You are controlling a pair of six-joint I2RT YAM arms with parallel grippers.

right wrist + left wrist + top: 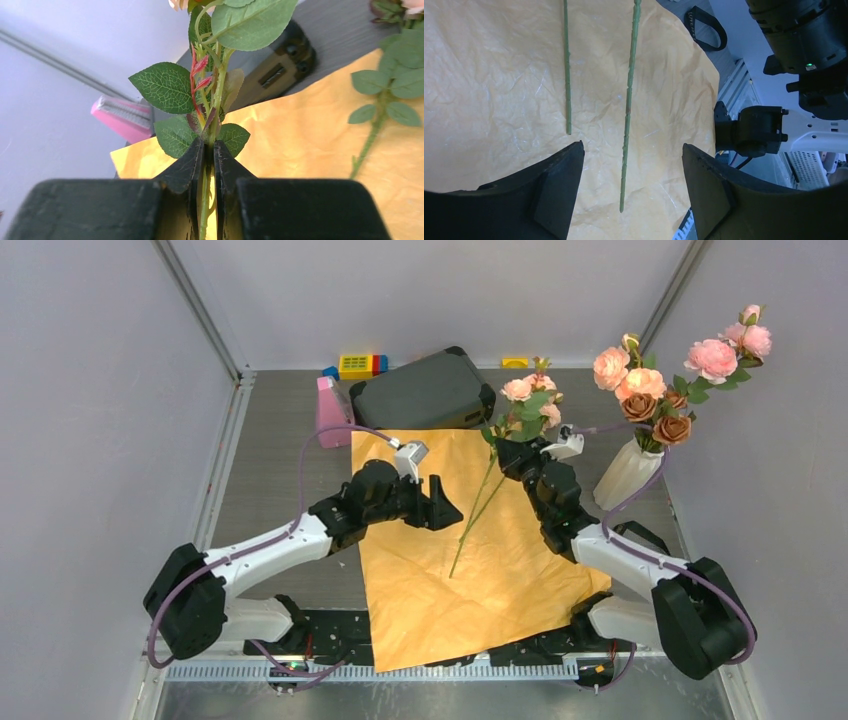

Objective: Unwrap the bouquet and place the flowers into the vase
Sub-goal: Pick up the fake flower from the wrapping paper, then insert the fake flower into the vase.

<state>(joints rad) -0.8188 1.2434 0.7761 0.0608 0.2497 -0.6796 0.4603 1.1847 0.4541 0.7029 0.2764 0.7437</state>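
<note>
The bouquet's orange paper point(480, 580) lies spread flat on the table. My right gripper point(520, 452) is shut on the green stem point(218, 95) of one flower spray, which it holds slanted over the paper's far edge. The spray's long stem hangs down toward the sheet. My left gripper point(445, 508) hovers open over the paper. One stem end point(626, 130) hangs between its fingers without touching them, and a second stem point(567, 75) lies on the paper to its left. The white vase point(625, 475) stands at the right with several roses point(650, 390) in it.
A dark grey case point(425, 390) sits behind the paper, with a pink wedge-shaped object point(331, 410) to its left and coloured blocks point(360, 365) at the back wall. A black ribbon loop point(706, 30) lies just off the paper's right edge by the right arm.
</note>
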